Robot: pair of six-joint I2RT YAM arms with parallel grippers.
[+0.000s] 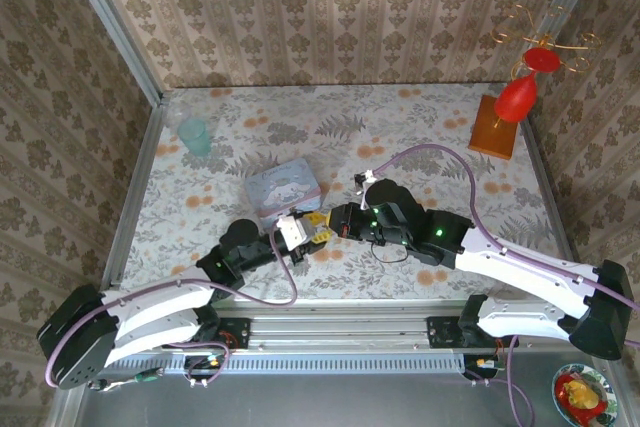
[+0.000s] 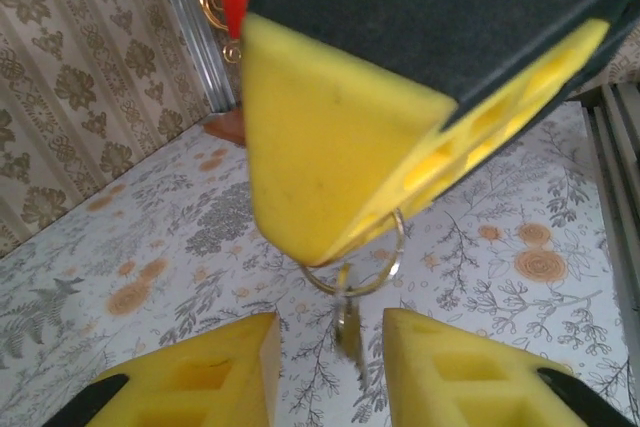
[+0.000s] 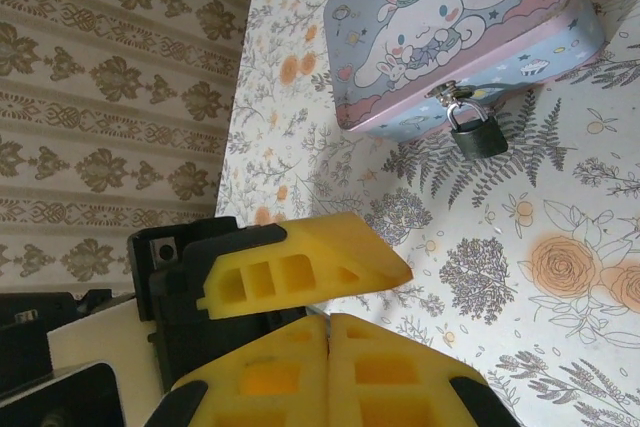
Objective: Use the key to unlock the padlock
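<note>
1. We judged the task to be at an early stage. The padlock (image 3: 478,133) hung closed from the hasp of the tin (image 3: 450,27) in the upper right of the right wrist view. Its shackle was threaded through the hasp, and we could not make out its keyhole.
2. The key (image 2: 348,327) was off the table (image 2: 520,247), dangling from a key ring (image 2: 388,262) in the lower centre of the left wrist view. The right gripper (image 3: 328,337) had its pads clenched together. In the left wrist view the ring emerged from between them, so we took it to be pinching the ring and not the key's blade.
3. The left gripper (image 2: 330,322) had its fingers spread apart, one on each side of the hanging key. As far as we could tell, neither finger touched it.
4. In our judgement, what remained was to take firm hold of the key itself, carry it to the padlock, insert it, turn it and free the shackle.
5. The finger pads were matte yellow foam wedges with rectangular hollows. The key and ring were thin bright metal, and the key was too blurred for us to read its teeth. The padlock had a small, dark, squarish body and a thin shiny shackle. The tin was pale blue, rectangular and glossy, with a cartoon on its lid. The table carried a flat floral print.
</note>
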